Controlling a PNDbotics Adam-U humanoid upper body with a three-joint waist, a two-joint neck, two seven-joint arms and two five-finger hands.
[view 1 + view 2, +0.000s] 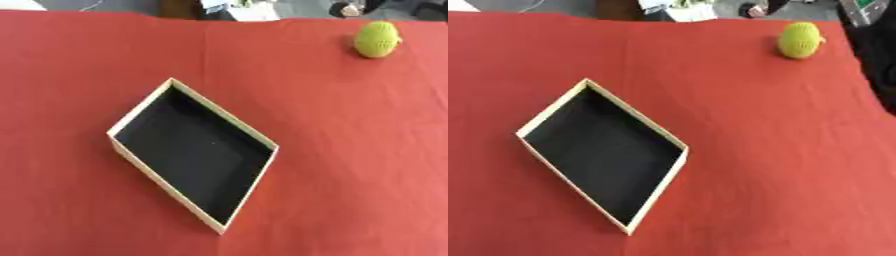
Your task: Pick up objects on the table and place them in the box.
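Observation:
A shallow box (138, 113) with pale wooden walls and a black bottom lies askew on the red cloth, a little left of the middle. Nothing lies inside it. A yellow-green knitted toy (377, 39), rounded like a small ball, sits far off at the back right of the cloth, well apart from the box. Part of my right arm shows at the top right of the right eye view.
The red cloth (350, 150) covers the whole table. Its right side is partly hidden by my dark right arm in the right eye view. Beyond the far edge stand some blurred pale and dark things (236, 10).

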